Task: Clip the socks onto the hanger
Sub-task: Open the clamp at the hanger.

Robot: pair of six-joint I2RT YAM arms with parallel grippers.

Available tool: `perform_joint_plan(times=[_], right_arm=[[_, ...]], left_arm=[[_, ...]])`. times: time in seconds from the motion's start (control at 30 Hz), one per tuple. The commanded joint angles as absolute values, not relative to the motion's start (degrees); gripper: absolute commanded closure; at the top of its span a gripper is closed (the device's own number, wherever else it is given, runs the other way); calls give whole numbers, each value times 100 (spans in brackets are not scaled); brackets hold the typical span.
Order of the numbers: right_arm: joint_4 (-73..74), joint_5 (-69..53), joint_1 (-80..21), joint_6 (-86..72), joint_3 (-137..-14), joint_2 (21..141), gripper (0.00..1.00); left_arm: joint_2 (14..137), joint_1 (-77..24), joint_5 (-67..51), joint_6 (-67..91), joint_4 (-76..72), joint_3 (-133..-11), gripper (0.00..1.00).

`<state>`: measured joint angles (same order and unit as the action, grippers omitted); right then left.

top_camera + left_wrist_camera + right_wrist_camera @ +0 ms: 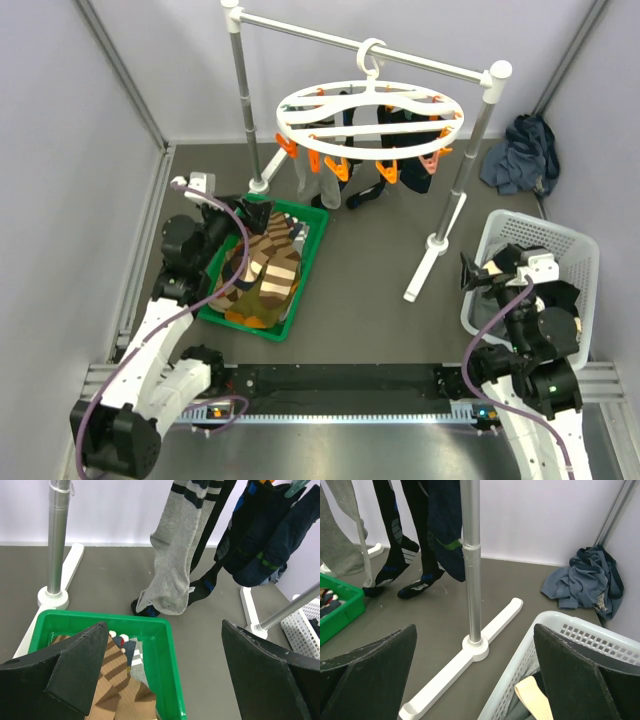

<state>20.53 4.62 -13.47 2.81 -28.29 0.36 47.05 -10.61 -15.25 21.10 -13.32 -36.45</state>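
Several brown argyle and striped socks [262, 268] lie heaped in a green bin [316, 245]. The left jaws hover released well above them; the right jaws, released too, are well apart.

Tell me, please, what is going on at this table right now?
Two robot arms are clipping socks to a white ring hanger that hangs from a rail stand. A grey sock and several dark socks already hang from it. More brown patterned socks wait in a green tray. The left gripper is open above that tray, and the right gripper is open above a white basket; neither holds anything.
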Motion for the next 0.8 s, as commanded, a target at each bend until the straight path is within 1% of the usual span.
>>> perform_joint_plan(times=[0.0,0.07,0.2,0.23,0.33,0.43,0.57,0.63,0.77], right_arm=[[2048,431,-1424,246,-3182,-360,1],[2074,387,-1415,220,-3252,-299,1],[2389,-252,-1424,45,-3646,-18,1],[2504,-351,-1424,-191,-3778,383,1],[3073,-799,-1424,-404,-4366,1008,1],[3444,-940,-1424,-474,-4991,1387,1],[3480,-1195,-1424,-737,-5554,1940,1],[3419,-1703,-1415,-677,-5861,2126,1],[3558,-1661,-1424,-835,-6458,2820,1]], left_arm=[[5061,-1037,-1705,2224,-2083,-4209,1],[5167,-1037,-1714,2215,-2092,-4254,1],[5203,-1037,-1705,2276,-2215,-4227,1],[5194,-1037,-1749,2250,-2154,-4254,1],[5115,-1037,-1854,2057,-1575,-4429,1],[4896,-1046,-1855,1978,-1152,-4526,1],[4519,-1063,-1776,1837,-748,-4693,1],[4474,-1090,-1705,1784,-433,-4920,1],[4623,-1204,-1687,1670,234,-5571,1]])
